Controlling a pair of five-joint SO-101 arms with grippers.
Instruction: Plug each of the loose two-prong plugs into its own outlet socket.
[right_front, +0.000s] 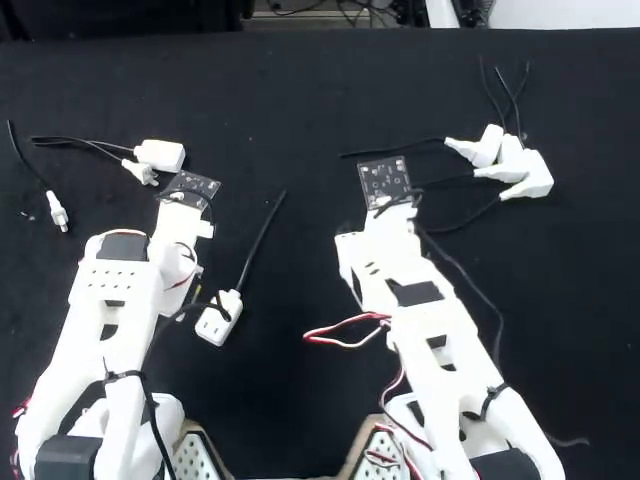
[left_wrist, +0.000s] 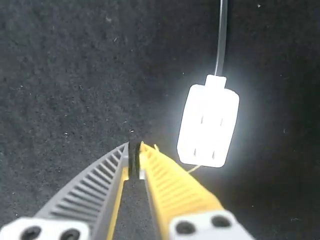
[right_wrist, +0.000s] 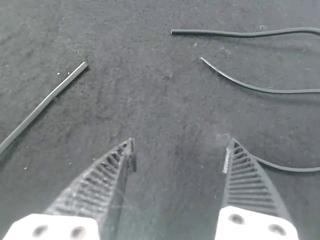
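left gripper (left_wrist: 134, 150) pinched closed just beside outlet socket (left_wrist: 209, 125); right gripper (right_wrist: 180, 150) spread wide.

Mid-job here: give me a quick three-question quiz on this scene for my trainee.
1. True or false: the left gripper is wide open.
2. The right gripper is: A) open, holding nothing; B) shut, holding nothing; C) shut on something.
3. Short answer: what white thing lies on the table just beside the left gripper's tip?

Key: 1 false, it is shut. 2 A. 3 an outlet socket, slots facing up.
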